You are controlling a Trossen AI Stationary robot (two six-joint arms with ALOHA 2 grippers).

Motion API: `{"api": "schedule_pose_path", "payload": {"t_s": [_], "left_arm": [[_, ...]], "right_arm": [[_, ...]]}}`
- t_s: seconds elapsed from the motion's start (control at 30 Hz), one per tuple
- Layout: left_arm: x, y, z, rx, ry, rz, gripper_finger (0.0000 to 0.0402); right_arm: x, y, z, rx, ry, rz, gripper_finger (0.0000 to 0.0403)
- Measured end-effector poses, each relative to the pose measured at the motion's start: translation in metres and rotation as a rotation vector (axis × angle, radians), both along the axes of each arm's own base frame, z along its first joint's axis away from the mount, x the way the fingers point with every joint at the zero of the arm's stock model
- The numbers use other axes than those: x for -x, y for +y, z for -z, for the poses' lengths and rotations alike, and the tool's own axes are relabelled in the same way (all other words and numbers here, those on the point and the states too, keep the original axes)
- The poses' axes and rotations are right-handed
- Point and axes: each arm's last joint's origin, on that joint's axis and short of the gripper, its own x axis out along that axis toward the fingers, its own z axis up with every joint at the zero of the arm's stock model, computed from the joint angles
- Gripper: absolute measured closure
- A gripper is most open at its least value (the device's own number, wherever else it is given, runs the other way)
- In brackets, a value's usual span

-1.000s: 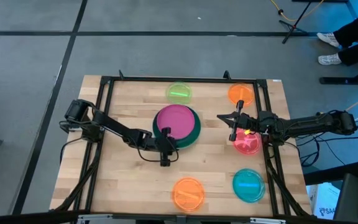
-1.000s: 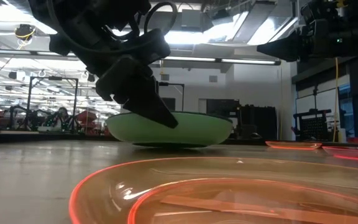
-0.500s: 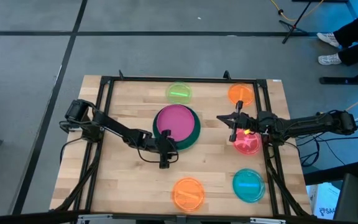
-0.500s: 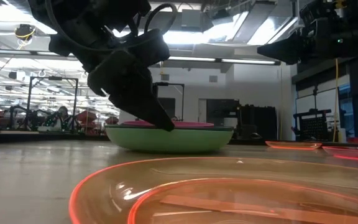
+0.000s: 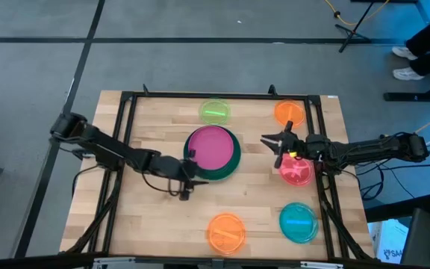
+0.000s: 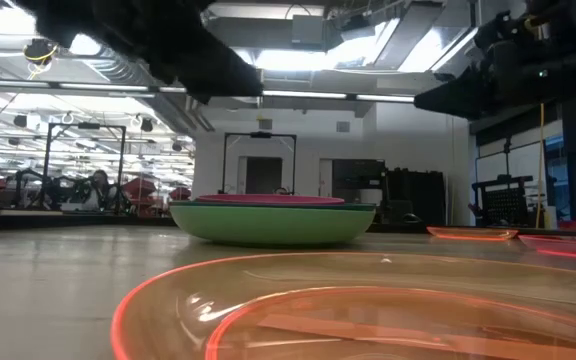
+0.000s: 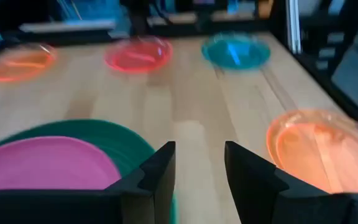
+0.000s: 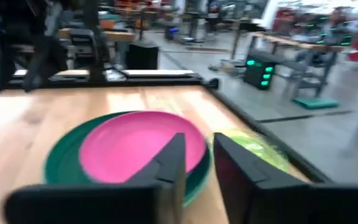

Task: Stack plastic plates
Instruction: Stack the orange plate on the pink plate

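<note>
Since the earlier frame, the left gripper (image 5: 184, 184) has been lifted away from the round magenta plastic plate (image 5: 211, 147), now stacked mid-desk; it is open and empty. The right gripper (image 5: 278, 142), slightly parted, hovers nearby. Next, a small translucent plate should be gripped by its rim.

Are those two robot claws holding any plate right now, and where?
Neither. The left gripper and right gripper both show bare gaps between their fingers.
</note>
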Motion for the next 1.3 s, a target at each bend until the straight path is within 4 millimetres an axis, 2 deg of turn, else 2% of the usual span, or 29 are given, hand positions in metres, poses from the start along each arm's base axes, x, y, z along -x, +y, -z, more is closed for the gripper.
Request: {"api": "schedule_pose_path", "payload": {"t_s": [0.2,0.3,0.43,0.57,0.73,0.9,1.1,1.3], "left_arm": [[0.05,0.015,0.019,0.067,-0.205,-0.065,0.0271],[0.071,0.023,0.029,0.077,-0.318,-0.14,0.0271],[0.089,0.03,0.037,0.059,-0.396,-0.218,0.0271],[0.094,0.032,0.041,0.004,-0.391,-0.219,0.0271],[0.094,0.031,0.041,-0.015,-0.393,-0.208,0.0271],[0.094,0.031,0.041,-0.023,-0.392,-0.209,0.0271],[0.094,0.033,0.041,-0.131,-0.383,-0.237,0.0271],[0.094,0.035,0.041,-0.223,-0.368,-0.293,0.0271]], "right_arm": [[0.002,-0.005,-0.001,0.019,-0.001,0.175,0.0241],[0.002,-0.005,-0.001,0.019,-0.001,0.178,0.0224],[0.002,-0.006,-0.001,0.048,0.01,0.2,0.0221],[-0.002,-0.017,-0.009,0.045,0.064,0.301,0.0231],[-0.015,-0.043,-0.025,-0.032,0.262,0.439,0.0246],[-0.025,-0.07,-0.026,-0.119,0.468,0.555,0.0252],[-0.029,-0.104,-0.003,-0.265,0.67,0.587,0.0253],[-0.021,-0.132,0.026,-0.432,0.779,0.607,0.0253]]}}
